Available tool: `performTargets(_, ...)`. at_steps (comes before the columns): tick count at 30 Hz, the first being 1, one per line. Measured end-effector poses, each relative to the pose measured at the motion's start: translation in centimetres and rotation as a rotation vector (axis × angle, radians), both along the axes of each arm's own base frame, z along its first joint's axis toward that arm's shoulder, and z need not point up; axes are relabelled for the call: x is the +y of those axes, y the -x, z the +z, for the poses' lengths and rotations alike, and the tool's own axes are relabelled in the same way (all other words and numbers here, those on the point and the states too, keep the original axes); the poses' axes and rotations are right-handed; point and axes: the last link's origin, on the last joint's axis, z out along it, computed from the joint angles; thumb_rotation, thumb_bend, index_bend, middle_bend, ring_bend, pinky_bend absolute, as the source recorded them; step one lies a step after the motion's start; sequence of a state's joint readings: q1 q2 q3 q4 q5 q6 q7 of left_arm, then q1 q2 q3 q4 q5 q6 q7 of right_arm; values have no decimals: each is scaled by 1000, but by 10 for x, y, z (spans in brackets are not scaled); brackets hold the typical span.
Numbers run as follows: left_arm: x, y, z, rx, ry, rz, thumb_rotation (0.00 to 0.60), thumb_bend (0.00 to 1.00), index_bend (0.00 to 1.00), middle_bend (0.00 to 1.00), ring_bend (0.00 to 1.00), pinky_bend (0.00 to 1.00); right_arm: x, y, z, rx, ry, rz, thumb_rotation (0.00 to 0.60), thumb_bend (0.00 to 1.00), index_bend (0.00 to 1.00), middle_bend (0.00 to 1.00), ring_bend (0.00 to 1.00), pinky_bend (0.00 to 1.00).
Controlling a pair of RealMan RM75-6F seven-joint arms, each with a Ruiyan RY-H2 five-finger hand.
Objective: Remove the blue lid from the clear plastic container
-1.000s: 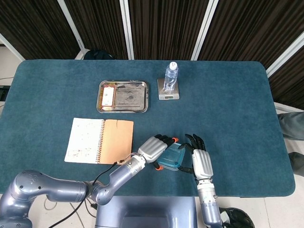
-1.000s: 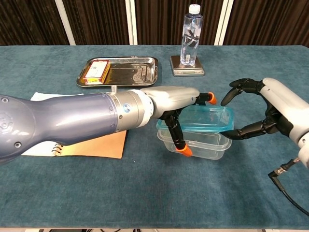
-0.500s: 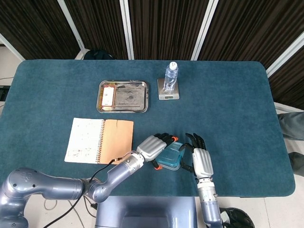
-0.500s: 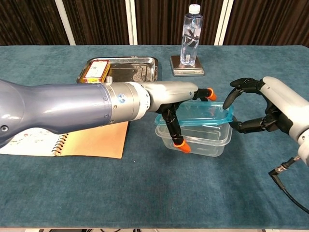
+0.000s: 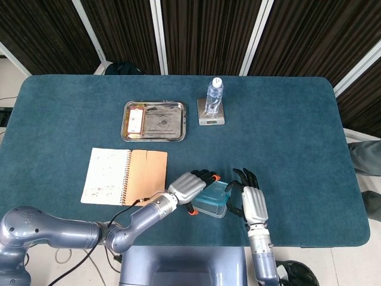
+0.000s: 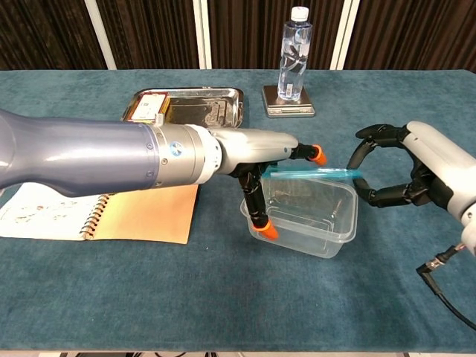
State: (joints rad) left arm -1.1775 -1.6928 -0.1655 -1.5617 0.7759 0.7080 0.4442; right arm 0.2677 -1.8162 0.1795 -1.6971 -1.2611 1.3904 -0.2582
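The clear plastic container (image 6: 312, 219) is on the table, its open top facing the chest camera. The blue lid (image 6: 312, 172) is tilted up off it, over its back part, seen edge-on. My left hand (image 6: 256, 152) grips the container's left end, one orange fingertip over the lid and another under the wall. My right hand (image 6: 416, 167) hovers at the container's right end with its fingers curved toward it, holding the right end of the lid. In the head view the container (image 5: 208, 207) with its lid (image 5: 217, 192) lies between the left hand (image 5: 189, 186) and the right hand (image 5: 253, 204), near the table's front edge.
An open notebook (image 6: 111, 212) lies left of the container under my left forearm. Behind it stands a metal tray (image 6: 239, 104) holding a small box (image 6: 149, 108). A water bottle (image 6: 291, 52) stands on a small scale (image 6: 288, 103) at the back. A black cable (image 6: 439, 279) trails at the right.
The lid has been lifted and tilted off the container, so the container's open top now faces the chest camera and the lid shows edge-on. The right hand has barely moved.
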Motion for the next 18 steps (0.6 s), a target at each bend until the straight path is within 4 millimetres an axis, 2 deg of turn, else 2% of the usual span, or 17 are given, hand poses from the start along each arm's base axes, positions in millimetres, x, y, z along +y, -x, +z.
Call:
performTargets(6,4,0,9,-6,-22,12,600,0,0,0,0,66,-2,-1,-1,8,10,6,600,651,609,173,0,0)
performTargets(18,6,2,18,-30,-34,25,600,0,0,0,0,68,-4,2,-1,21,20,2,600,656,614,174,0,0)
